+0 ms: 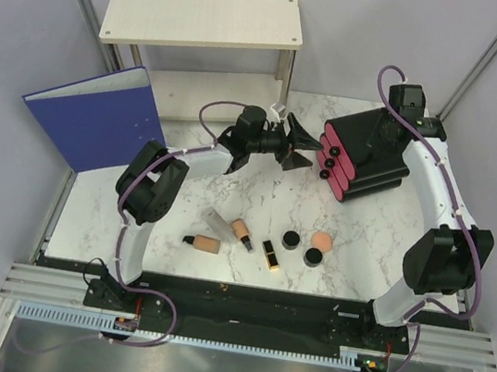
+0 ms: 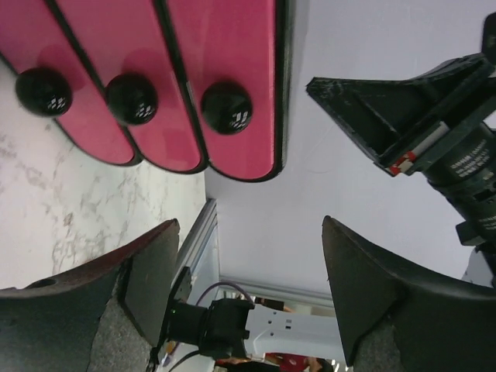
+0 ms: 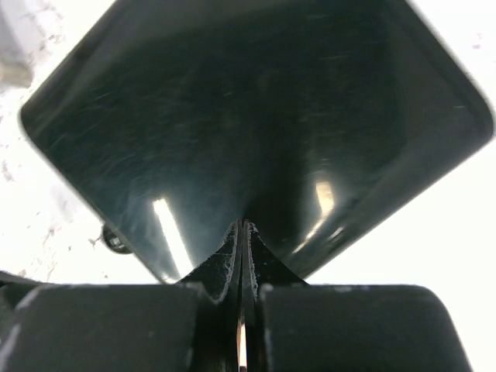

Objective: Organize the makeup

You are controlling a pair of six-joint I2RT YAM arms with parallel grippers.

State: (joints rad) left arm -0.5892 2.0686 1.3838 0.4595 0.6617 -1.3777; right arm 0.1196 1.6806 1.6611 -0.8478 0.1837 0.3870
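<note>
The left end effector (image 1: 303,146) stood open, its two dark, wedge-shaped fingers spread and holding nothing, aimed at the front of a black box (image 1: 378,135) that sat on the far right of the marble-patterned bench (image 1: 382,234). Three glossy pink drawers (image 2: 225,77) with rounded ends faced it, each with a round black knob (image 2: 226,107). In the left wrist view the nearest knob sat above the gap between the fingers, roughly lined up with it, though a little left of centre. The right end effector (image 3: 242,232) was closed, fingers pressed flat together with their tips against the box's shiny, scuffed black shell, seemingly bracing it rather than pinching anything. The makeup (image 1: 268,243) lay the other way, well apart from both, in a loose row at the near side of the bench between the two arm bases. Two peach tubes (image 1: 203,243) with dark caps lay on their sides, long axes slanting across the bench, nearer the left arm. A black-and-gold lipstick (image 1: 270,254) lay flat, pointing roughly near-to-far. Two small round black jars (image 1: 291,239) and a soft-looking peach puff (image 1: 321,240) sat toward the right.
</note>
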